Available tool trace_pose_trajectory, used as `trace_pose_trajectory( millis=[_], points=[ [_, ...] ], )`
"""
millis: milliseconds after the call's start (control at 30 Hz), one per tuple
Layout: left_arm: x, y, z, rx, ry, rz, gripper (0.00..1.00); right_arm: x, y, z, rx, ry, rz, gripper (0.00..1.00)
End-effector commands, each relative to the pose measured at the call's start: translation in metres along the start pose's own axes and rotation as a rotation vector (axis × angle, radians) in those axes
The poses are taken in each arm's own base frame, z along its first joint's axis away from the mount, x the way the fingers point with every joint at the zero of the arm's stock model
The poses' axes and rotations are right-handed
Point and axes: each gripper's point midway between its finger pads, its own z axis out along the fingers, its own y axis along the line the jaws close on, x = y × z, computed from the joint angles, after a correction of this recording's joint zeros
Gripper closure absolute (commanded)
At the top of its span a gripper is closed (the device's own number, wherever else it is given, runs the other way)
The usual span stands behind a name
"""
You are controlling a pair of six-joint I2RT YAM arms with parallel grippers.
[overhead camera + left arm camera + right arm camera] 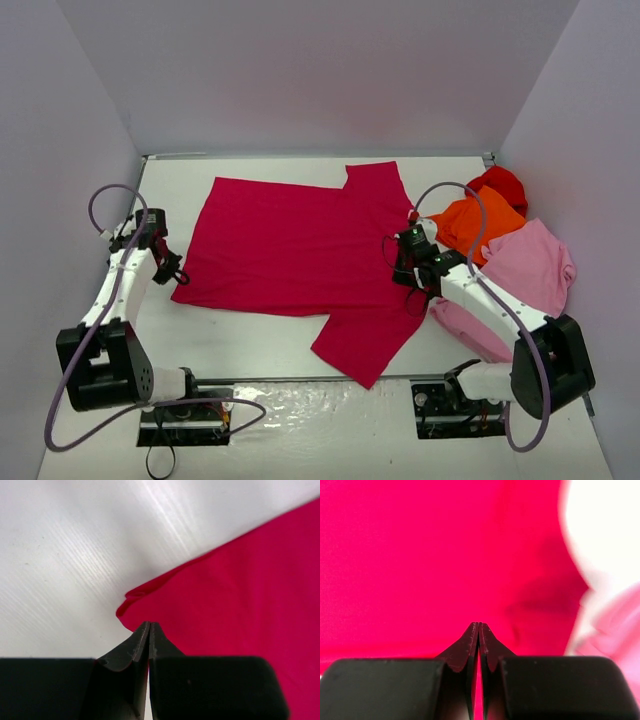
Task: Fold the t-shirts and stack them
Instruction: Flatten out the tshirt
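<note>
At the near edge of the white table (250,340) stand the two arm bases. A little further in, the left gripper (170,266) is at the left side of the crimson t-shirt (300,250), by its near-left corner. In the left wrist view its jaws are pressed together with no gap between them. The left gripper (150,625) has its tips just over the folded corner of the crimson t-shirt (240,605), which spreads away to the right. Bare table fills the left and far part of that view. Whether any cloth is pinched, I cannot tell.

The right gripper (405,268) is at the right side of the same shirt, between the two sleeves. In its wrist view the right gripper (479,625) is also fully closed, and the crimson t-shirt (420,555) fills almost all the view under and beyond the tips. A blurred piece of the light pink t-shirt (620,625) shows at the right edge.

The crimson shirt lies spread flat in the middle of the table, with one sleeve pointing to the near edge and the other to the far edge. To its right, the light pink t-shirt (530,265) lies crumpled, partly under the right arm. Just behind it is the orange t-shirt (475,222), touching it. The bright red t-shirt (500,185) is farthest, bunched behind the orange one, near the right wall.
</note>
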Motion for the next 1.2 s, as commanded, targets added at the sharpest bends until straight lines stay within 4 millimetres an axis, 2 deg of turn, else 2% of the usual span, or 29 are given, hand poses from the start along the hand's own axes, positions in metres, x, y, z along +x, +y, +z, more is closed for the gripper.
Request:
trace_pose_trajectory(
  millis=[0, 67, 200, 300, 433, 600, 867, 967, 1167],
  points=[
    [-0.033, -0.033, -0.042, 0.221, -0.153, -0.071, 1.00, -0.007, 0.065, 0.008, -0.238, 0.041, -0.035, 1.00],
    [-0.033, -0.043, -0.046, 0.264, -0.146, -0.058, 1.00, 0.007, 0.095, 0.010, -0.298, 0.074, -0.093, 1.00],
    [-0.025, -0.060, -0.042, 0.281, -0.072, 0.021, 1.00, 0.048, 0.149, -0.008, -0.397, 0.113, -0.230, 1.00],
    [-0.018, -0.067, -0.039, 0.281, -0.046, 0.052, 1.00, 0.083, 0.171, -0.023, -0.441, 0.141, -0.296, 1.00],
    [-0.009, -0.077, -0.038, 0.314, -0.033, 0.062, 1.00, 0.118, 0.186, -0.042, -0.487, 0.166, -0.347, 1.00],
    [0.000, -0.083, -0.034, 0.329, 0.012, 0.084, 1.00, 0.139, 0.190, -0.052, -0.503, 0.185, -0.365, 1.00],
    [0.006, -0.082, -0.028, 0.316, 0.039, 0.126, 1.00, 0.164, 0.167, -0.056, -0.479, 0.230, -0.363, 1.00],
    [0.009, -0.082, -0.024, 0.314, 0.054, 0.134, 1.00, 0.171, 0.160, -0.059, -0.470, 0.241, -0.363, 1.00],
    [0.013, -0.081, -0.017, 0.299, 0.067, 0.137, 1.00, 0.173, 0.149, -0.052, -0.431, 0.227, -0.375, 1.00]
  ],
)
